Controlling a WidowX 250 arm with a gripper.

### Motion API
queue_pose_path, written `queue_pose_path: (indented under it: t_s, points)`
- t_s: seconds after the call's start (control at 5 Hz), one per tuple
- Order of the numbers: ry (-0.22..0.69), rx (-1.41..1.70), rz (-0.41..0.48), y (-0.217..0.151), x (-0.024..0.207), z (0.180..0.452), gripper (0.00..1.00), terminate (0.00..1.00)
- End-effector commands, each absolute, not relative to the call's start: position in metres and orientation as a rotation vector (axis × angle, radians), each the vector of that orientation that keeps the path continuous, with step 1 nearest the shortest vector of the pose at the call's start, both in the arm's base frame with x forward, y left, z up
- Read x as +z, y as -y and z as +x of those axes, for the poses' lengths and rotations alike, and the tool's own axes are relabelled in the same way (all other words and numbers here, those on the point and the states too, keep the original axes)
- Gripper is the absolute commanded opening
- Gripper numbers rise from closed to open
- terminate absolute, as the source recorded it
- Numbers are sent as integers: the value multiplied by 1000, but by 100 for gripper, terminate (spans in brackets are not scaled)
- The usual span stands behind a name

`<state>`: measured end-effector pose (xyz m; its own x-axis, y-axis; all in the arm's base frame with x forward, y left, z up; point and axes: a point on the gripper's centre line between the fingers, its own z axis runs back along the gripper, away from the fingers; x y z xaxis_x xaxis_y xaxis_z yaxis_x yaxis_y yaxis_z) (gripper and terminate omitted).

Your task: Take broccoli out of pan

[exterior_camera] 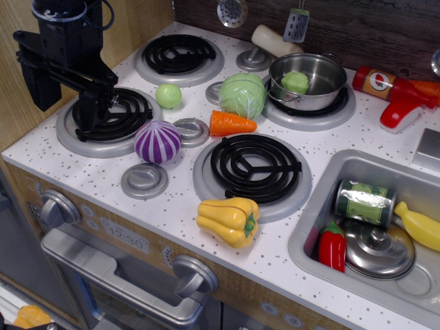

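The broccoli is a small lumpy green lump lying inside the pan, a shiny steel pot with small metal handles on the back right burner. My gripper is black and hangs over the front left burner, far to the left of the pan. Its fingers point down near the burner coil and hold nothing; I cannot tell how wide they stand.
A pale green cabbage, an orange carrot, a small light-green ball, a purple onion and a yellow pepper lie on the stovetop. The sink at right holds a can, lid, red pepper and banana. A ketchup bottle lies at back right.
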<state>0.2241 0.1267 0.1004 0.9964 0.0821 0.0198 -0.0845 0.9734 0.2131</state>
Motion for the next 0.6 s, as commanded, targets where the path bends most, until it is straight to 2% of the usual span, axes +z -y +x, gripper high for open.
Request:
queue_pose_path:
  t_s: [0.0,0.2,0.4]
  points:
    - [11,84,215,-127,100,224,100,0]
    - [81,144,259,-100,116,238,100,0]
    - [161,196,235,-69,126,254,100,0]
